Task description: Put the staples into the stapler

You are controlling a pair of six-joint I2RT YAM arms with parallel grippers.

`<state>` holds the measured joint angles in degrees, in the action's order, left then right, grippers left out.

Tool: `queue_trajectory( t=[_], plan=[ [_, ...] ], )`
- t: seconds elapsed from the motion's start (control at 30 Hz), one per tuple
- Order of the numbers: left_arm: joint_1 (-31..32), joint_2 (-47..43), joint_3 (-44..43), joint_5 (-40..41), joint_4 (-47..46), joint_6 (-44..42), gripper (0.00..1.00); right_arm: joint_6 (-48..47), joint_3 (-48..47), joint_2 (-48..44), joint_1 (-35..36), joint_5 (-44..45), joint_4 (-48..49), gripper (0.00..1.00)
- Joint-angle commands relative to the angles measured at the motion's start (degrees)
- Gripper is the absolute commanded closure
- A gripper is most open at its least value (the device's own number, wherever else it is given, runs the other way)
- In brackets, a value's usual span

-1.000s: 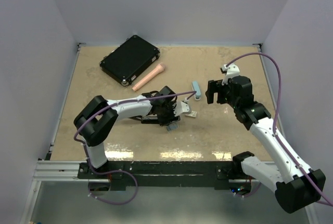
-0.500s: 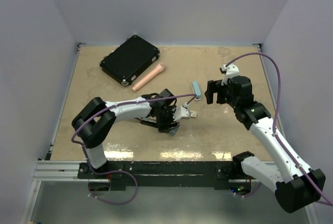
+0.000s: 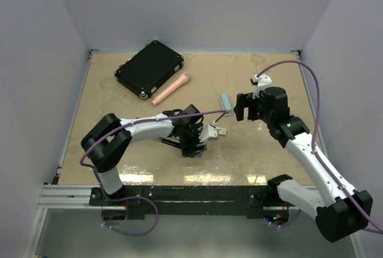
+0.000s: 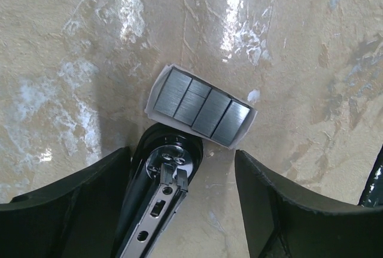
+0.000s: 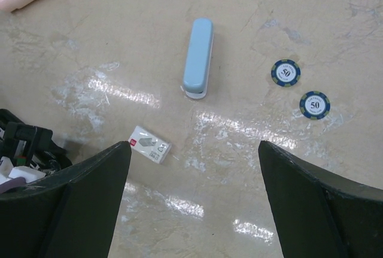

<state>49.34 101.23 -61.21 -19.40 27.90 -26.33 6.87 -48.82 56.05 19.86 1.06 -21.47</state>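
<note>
1. The left arm (image 3: 143, 127) lies low, stretched from its folded elbow near the base toward the centre, with the wrist bent downward.
2. The left gripper (image 4: 181, 155) points down at a slant, close to the surface, and its two black fingers (image 4: 72, 198) are spread wide apart.
3. The right arm (image 3: 305, 150) rises from its base and leans inward, its wrist held high.
4. The right gripper (image 5: 194, 147) hangs raised and tilted downward, with its fingers parted wide.

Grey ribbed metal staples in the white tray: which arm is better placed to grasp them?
Left. The left claw, open, is close above the staples; the right claw faces the light blue plastic stapler, farther away.
</note>
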Motion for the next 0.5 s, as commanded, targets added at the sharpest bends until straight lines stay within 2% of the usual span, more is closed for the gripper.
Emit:
queue_trajectory(
  t=[0.0,0.2,0.33,0.47],
  plan=[
    [0.23,-3.57,2.32,2.43,0.33,4.25,0.23,-0.11,-3.04,0.64,0.09,-3.34,-0.58,0.08],
    [-3.63,-17.01,8.38,7.7,-13.45,14.08,0.2,0.86,-6.72,3.53,0.36,-8.17,-3.39,0.08],
    [-9.86,-30.34,15.23,11.12,-22.52,21.48,0.2,1.65,-8.75,7.4,1.67,-11.78,-6.12,0.09],
    [-11.72,-42.14,22.62,22.09,-29.72,25.97,0.19,3.76,-8.75,11.7,9.56,-10.91,-7.53,0.11]
  ],
)
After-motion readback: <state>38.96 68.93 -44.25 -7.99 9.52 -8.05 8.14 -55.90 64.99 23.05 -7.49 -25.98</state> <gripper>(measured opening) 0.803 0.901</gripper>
